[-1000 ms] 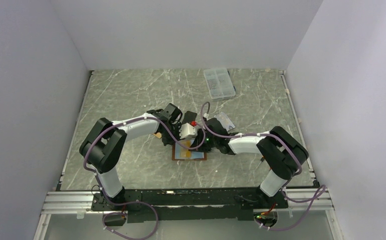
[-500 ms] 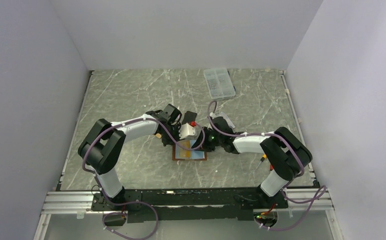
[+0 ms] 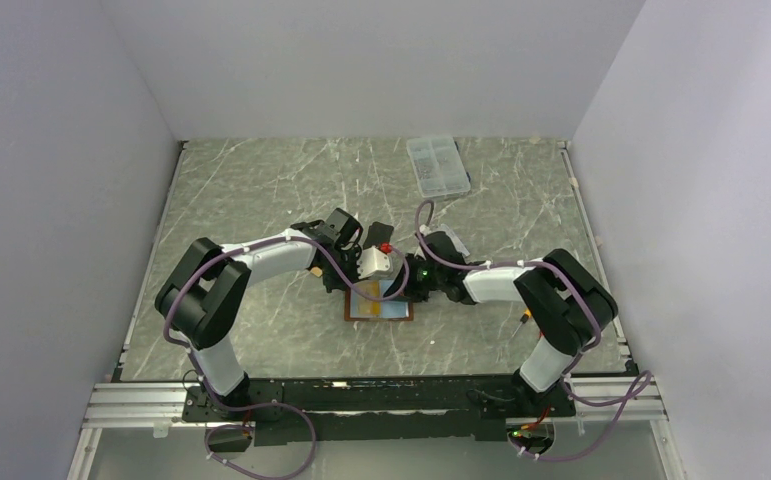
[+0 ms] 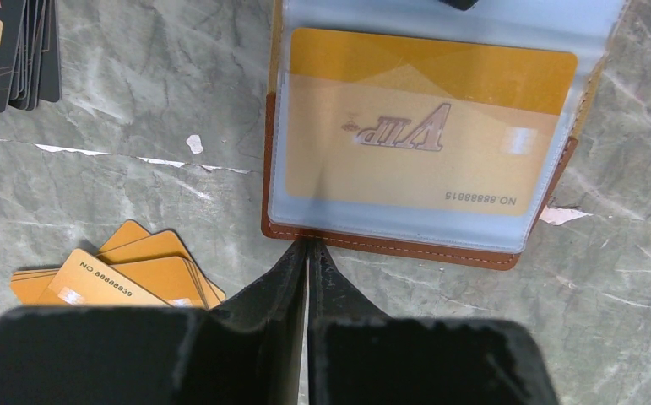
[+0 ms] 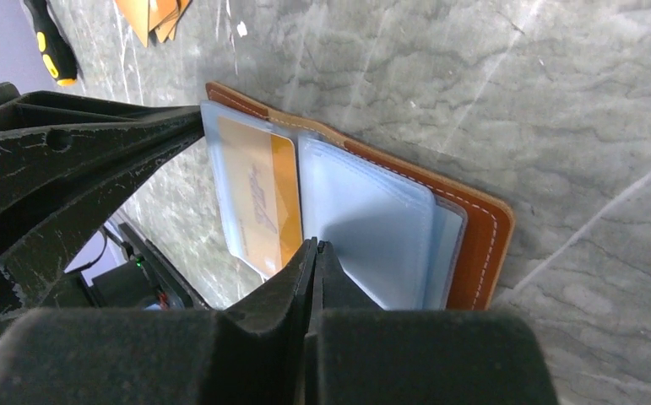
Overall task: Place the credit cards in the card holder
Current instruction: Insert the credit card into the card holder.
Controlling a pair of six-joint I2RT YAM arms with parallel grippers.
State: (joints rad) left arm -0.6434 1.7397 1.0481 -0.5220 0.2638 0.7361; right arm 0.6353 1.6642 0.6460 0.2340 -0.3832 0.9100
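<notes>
The card holder [image 4: 406, 240] lies open on the table, brown leather with pale blue-grey pockets. One orange-tan card [image 4: 423, 118] sits inside a pocket. My left gripper [image 4: 307, 245] is shut, its tips touching the holder's near brown edge. My right gripper [image 5: 311, 246] is shut too, its tips resting on the pockets [image 5: 372, 228] beside the pocketed card [image 5: 258, 194]. Loose orange-tan credit cards [image 4: 119, 274] are fanned out on the table left of the holder. A stack of black cards [image 4: 13, 51] lies farther away. In the top view the holder [image 3: 379, 310] lies between both wrists.
A clear plastic compartment box [image 3: 437, 166] stands at the back right of the marble table [image 3: 261, 180]. A yellow-and-black screwdriver [image 5: 51, 42] lies near the right arm's base. Grey walls close in the left, right and back sides.
The right wrist has shifted slightly to the right beside the holder and its cable loop stands higher. The left arm and the holder have stayed put.
</notes>
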